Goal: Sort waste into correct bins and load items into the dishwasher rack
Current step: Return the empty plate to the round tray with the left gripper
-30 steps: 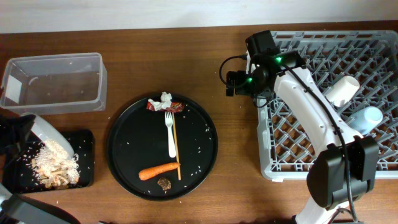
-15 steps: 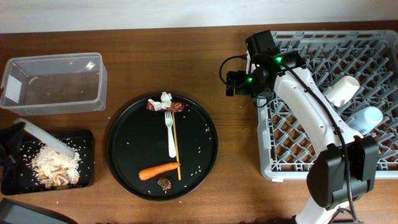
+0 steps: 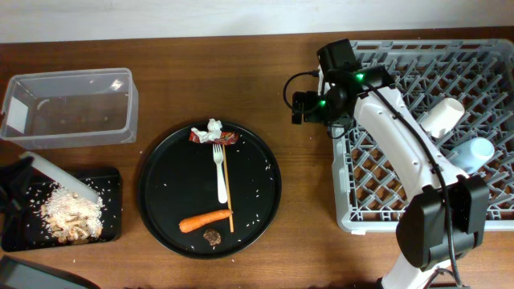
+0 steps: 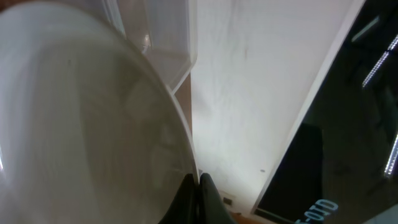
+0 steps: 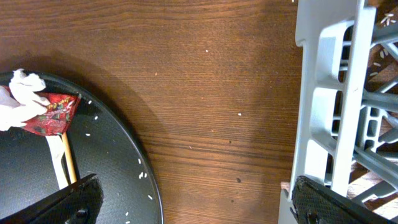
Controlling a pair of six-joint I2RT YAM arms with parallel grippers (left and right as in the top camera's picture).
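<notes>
Left fingers (image 4: 208, 202) are clamped on the rim of the plate (image 3: 60, 175), which is held tilted on edge over the black bin (image 3: 111, 226). Rice and scraps (image 3: 71, 215) are heaped there. Right fingers (image 5: 68, 202) are spread wide with nothing held, above the desk (image 5: 217, 93) between round tray (image 5: 106, 180) and rack (image 5: 323, 93).

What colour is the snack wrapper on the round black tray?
The snack wrapper is red; the right wrist view shows it best.
</notes>
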